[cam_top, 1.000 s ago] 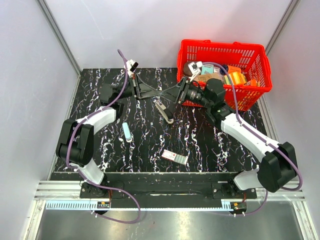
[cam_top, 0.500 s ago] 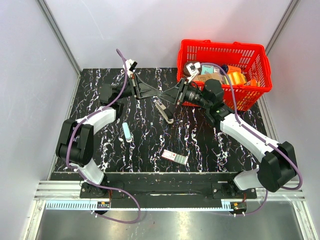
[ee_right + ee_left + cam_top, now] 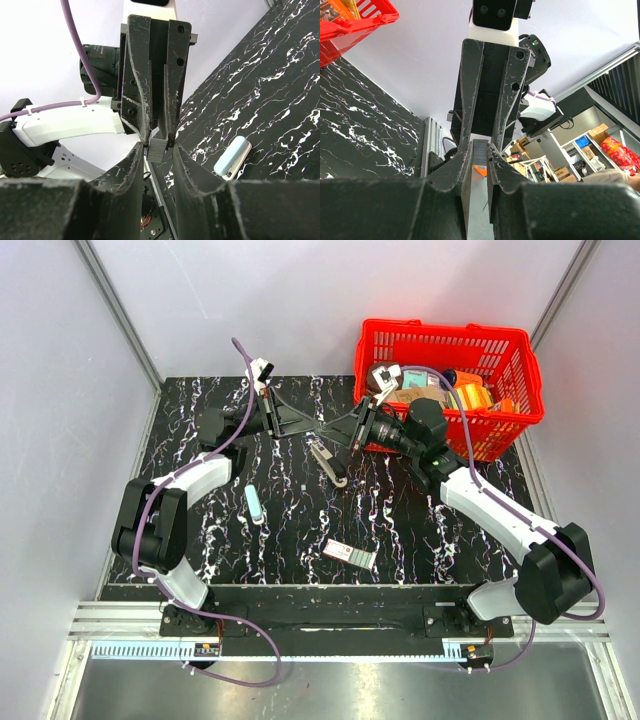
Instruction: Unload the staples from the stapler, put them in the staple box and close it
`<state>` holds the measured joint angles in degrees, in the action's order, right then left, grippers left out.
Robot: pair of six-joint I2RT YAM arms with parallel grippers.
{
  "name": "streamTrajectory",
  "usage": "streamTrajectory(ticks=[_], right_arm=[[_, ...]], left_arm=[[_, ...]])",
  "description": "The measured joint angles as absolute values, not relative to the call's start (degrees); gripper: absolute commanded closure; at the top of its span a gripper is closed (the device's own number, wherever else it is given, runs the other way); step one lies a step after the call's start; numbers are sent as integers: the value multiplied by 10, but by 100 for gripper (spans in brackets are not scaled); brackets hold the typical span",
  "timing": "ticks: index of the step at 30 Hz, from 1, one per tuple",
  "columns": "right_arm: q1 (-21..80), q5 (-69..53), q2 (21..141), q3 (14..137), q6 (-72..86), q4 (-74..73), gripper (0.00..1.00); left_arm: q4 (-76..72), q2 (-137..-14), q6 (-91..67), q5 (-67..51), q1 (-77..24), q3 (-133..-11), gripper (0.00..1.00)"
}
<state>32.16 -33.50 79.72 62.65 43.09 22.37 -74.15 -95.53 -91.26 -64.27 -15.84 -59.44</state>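
Judging by the top view, you're at the hand-over. The stapler [image 3: 329, 463] lies on the table, just below where the arms meet. The left gripper [image 3: 480, 149] and right gripper [image 3: 158, 150] both pinch one small grey ribbed block [image 3: 161, 149], likely the staples. Next, one side must let go. You can't tell whether the stapler's track is empty: too small.

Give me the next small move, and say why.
Probably open the left gripper a little. It and the right gripper both seem to pinch the same grey staple strip in mid-air, above the stapler lying on the table, so one must let go.
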Motion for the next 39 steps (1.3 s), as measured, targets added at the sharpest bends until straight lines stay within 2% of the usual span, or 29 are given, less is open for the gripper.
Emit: streamTrajectory(ticks=[3,5,6,12,19,39], right_arm=[[322,-333,797,625,428,224,93],[323,-329,796,623,427,224,77],[323,-328,796,622,427,224,73],[324,-325,795,620,427,227,64],[333,-327,791,606,427,227,61],[335,-325,791,605,427,225,63]], left_arm=[[-741,-955,-911,-643,-157,-594,87],[-741,-956,-911,-643,-157,-594,87],[-741,-956,-911,-643,-157,-594,87],[-741,-957,-911,-644,-157,-594,88],[-741,-958,-911,-636,-152,-594,89],[-740,-966,-930,-628,-150,-595,89]])
